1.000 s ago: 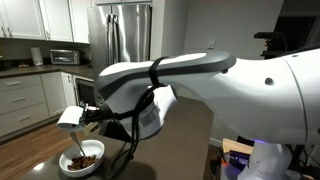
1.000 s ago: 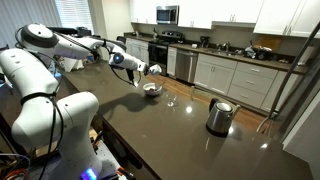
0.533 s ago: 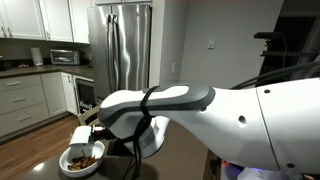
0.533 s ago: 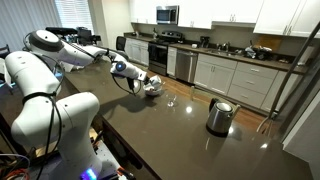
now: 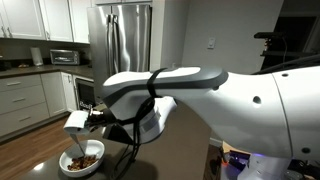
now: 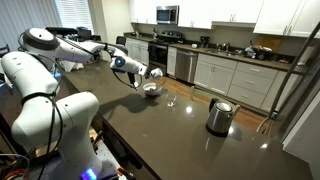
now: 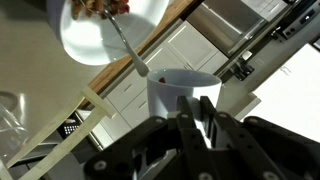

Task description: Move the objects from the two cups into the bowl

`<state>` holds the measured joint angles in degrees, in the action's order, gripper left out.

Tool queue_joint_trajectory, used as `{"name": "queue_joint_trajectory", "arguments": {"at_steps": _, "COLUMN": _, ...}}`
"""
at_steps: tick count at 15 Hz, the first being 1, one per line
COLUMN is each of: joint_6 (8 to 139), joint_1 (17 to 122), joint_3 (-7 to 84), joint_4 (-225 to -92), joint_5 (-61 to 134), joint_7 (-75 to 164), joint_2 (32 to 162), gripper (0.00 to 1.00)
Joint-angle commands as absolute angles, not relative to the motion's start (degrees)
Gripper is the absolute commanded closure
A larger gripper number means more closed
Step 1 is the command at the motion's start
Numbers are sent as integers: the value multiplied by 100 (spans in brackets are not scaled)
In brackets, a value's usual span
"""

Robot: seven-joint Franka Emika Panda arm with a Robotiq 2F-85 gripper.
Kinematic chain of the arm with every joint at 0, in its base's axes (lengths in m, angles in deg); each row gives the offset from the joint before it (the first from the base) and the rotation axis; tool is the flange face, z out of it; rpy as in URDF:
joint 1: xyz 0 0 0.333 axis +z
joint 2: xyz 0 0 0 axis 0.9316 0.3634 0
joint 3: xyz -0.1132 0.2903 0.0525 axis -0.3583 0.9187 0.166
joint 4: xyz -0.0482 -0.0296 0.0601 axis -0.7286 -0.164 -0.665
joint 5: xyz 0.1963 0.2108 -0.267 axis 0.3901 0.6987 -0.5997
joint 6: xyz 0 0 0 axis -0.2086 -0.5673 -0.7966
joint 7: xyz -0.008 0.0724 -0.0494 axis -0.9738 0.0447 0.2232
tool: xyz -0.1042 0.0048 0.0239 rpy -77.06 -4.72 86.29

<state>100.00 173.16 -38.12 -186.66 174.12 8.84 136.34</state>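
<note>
The gripper [image 7: 200,116] has its jaws closed on the handle of the whitish cup [image 7: 184,92], both fingers outside the rim as far as the wrist view shows, and the cup's mouth faces toward the white bowl [image 7: 75,42]. In an exterior view the cup [image 5: 74,121] hangs clear of the counter at 12 o'clock of the bowl [image 5: 70,165], close above it and not touching it. Brown-orange bits [image 5: 86,158] lie inside the bowl, and a thin metal utensil [image 7: 128,48] leans out over the bowl's rim, pointing toward the cup. A small brown bit shows inside the cup. In the wrist view a clear glass tumbler [image 7: 18,118] stands on the dark countertop [image 6: 190,140] at about 8 o'clock of the cup, well apart from it and blurred. In an exterior view a steel kettle [image 6: 219,116] stands at 4 o'clock of the bowl, well away along the counter.
</note>
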Motion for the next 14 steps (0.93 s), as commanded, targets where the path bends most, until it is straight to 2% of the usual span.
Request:
{"name": "queue_joint_trajectory", "arguments": {"at_steps": 1, "joint_6": 9718, "joint_1": 17603, "joint_3": -4280, "joint_4": -18730, "joint_5": 17633, "joint_7": 996, "joint_2": 13693, "gripper": 94}}
{"name": "queue_joint_trajectory", "arguments": {"at_steps": 9, "joint_6": 9442, "joint_1": 17174, "joint_3": -3517, "joint_4": -18915, "joint_5": 17322, "joint_7": 1409, "joint_2": 13376, "gripper": 94}}
{"name": "queue_joint_trajectory", "arguments": {"at_steps": 14, "joint_6": 9226, "joint_1": 16933, "joint_3": -3425, "joint_4": -18998, "joint_5": 17272, "joint_7": 1780, "joint_2": 12854, "gripper": 94}}
